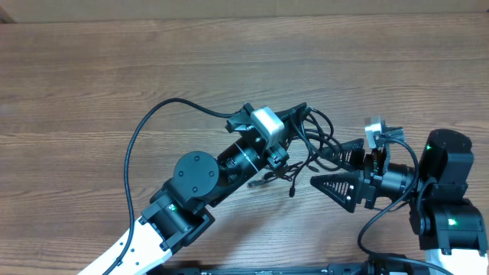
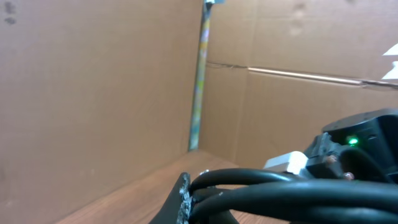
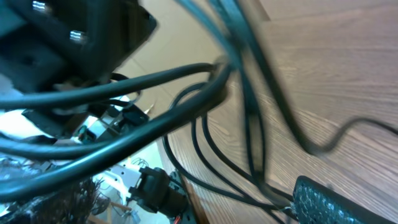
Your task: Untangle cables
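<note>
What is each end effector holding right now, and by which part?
The left end effector is shut on the cables, pinching several cords bunched together along their length. The right end effector is open and grips nothing.

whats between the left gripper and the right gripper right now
The cables: their tangled loops fill the short stretch between the left gripper and the open right gripper, clearest in the overhead view.
</note>
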`<state>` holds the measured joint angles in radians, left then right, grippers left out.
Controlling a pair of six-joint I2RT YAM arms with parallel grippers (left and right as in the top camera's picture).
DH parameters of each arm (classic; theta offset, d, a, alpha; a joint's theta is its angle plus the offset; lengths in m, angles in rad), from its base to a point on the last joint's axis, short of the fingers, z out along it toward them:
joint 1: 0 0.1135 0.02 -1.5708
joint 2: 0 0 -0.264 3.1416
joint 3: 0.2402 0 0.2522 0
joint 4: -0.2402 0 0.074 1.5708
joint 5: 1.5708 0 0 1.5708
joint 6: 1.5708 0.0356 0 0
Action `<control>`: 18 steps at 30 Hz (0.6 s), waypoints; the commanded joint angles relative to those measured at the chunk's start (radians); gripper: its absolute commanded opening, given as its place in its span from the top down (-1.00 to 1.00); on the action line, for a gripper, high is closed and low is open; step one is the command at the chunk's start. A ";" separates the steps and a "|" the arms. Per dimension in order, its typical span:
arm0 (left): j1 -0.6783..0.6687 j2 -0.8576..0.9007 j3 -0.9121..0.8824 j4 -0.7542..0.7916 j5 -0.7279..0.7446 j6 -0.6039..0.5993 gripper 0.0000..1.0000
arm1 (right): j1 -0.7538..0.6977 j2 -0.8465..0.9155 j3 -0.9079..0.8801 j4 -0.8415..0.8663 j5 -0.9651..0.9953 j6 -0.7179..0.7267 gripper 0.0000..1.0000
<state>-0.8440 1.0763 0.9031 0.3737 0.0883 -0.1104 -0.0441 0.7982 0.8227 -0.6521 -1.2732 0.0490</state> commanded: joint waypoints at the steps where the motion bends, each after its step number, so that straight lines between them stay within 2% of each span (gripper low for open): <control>1: -0.001 -0.016 0.018 0.047 0.086 -0.036 0.92 | 0.006 -0.011 0.021 -0.027 0.103 -0.015 -0.98; 4: -0.001 -0.016 0.018 0.050 0.097 -0.036 0.91 | 0.006 -0.011 0.021 -0.038 0.212 0.058 -0.98; 8: -0.001 -0.016 0.018 0.078 0.130 -0.035 0.92 | 0.006 -0.011 0.021 -0.057 0.428 0.225 -0.98; 14: -0.001 -0.016 0.018 0.206 0.258 -0.036 0.92 | 0.006 -0.010 0.021 -0.104 0.603 0.323 -0.98; 18: -0.001 -0.016 0.018 0.222 0.304 -0.036 0.91 | 0.006 0.005 0.021 -0.142 0.712 0.377 -0.98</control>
<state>-0.8440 1.0756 0.9031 0.5838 0.3176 -0.1326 -0.0433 0.7979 0.8227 -0.7750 -0.7132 0.3443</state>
